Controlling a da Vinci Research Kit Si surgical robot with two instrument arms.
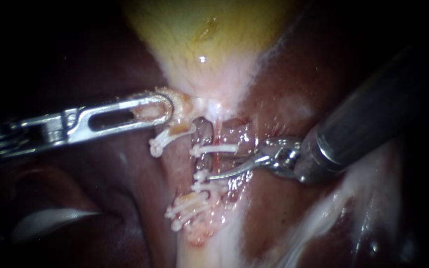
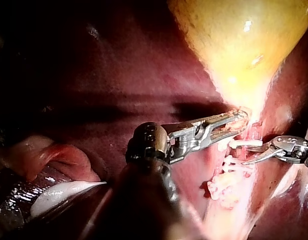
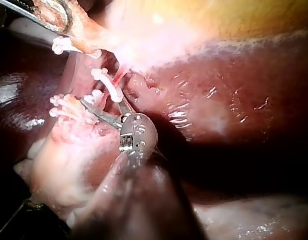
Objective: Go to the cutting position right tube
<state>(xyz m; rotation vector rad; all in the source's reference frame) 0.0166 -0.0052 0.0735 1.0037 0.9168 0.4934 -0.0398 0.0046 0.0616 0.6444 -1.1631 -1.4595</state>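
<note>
The yellow gallbladder [image 1: 199, 44] narrows down to two tubes that carry white clips. My left instrument [image 1: 167, 109] comes in level from the left, its slotted jaws shut on the tissue at the gallbladder's neck; the left wrist view shows the same hold [image 2: 241, 120]. My right instrument [image 1: 219, 166] has thin curved blades. They stand open at the right tube [image 1: 209, 160], between an upper clip [image 1: 214, 148] and a lower clip [image 1: 202, 176]. In the right wrist view the blades [image 3: 101, 102] spread apart, one on each side of the tube.
Dark red liver [image 1: 284, 74] lies on both sides of the tubes. The left tube carries clips near the neck [image 1: 162, 141] and lower down [image 1: 187, 208]. Pale fatty tissue [image 1: 209, 248] runs below the clips. A white glistening fold [image 2: 64, 192] lies beside my left shaft.
</note>
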